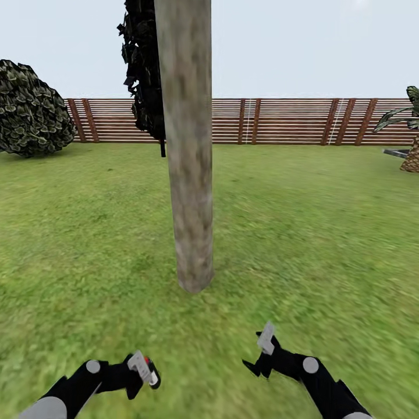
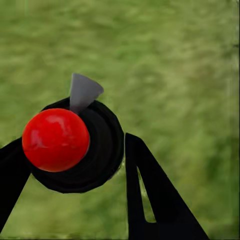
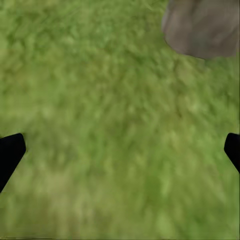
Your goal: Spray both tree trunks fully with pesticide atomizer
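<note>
A thick grey-brown tree trunk (image 1: 189,174) rises from the garden lawn (image 1: 302,233) straight ahead of me, its base a short way beyond both arms. The pesticide atomizer (image 1: 152,370), black with a red cap, sits in my left gripper (image 1: 142,372) low at the left. In the left wrist view its round black body (image 2: 100,155), red ball top and grey nozzle lie between the dark fingers (image 2: 150,190), which are shut on it. My right gripper (image 1: 263,349) is open over bare grass. In the right wrist view its fingertips (image 3: 11,150) are spread wide, with the trunk's base (image 3: 202,27) beyond them.
A brown slatted fence (image 1: 279,119) closes the lawn at the back. A dark leafy bush (image 1: 32,110) stands far left, a narrow black tree (image 1: 142,70) is just behind the trunk, and a short palm (image 1: 410,139) is at the far right. Open grass lies on both sides of the trunk.
</note>
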